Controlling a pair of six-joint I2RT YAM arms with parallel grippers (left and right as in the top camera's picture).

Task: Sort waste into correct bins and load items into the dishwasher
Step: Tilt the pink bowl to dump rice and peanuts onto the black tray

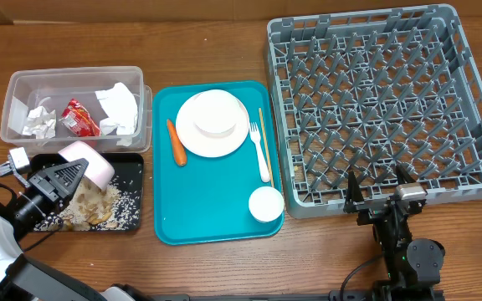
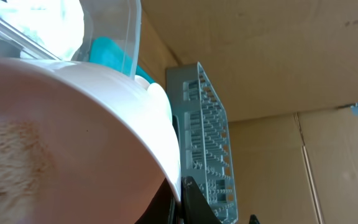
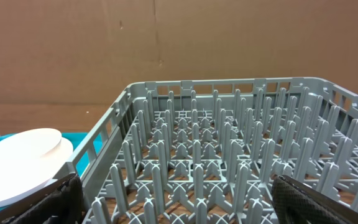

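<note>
Wooden surface (image 1: 224, 267) | left pincer (image 1: 72, 174) grasping tipped pink bowl (image 1: 90, 163) above black tray (image 1: 134, 180) | right pincer (image 1: 378, 186) released | risk: crumbs (image 1: 99, 205) could scatter past rim

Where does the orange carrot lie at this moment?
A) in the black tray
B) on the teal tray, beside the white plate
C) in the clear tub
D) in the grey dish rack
B: in the overhead view the carrot lies on the teal tray, just left of the white plate.

Two crumpled napkins (image 1: 38, 121); one each of red wrapper (image 1: 79, 117), carrot (image 1: 176, 143), plate (image 1: 212, 124), fork (image 1: 260, 151), cup (image 1: 266, 203), pink bowl (image 1: 95, 161), dish rack (image 1: 316, 203)
</note>
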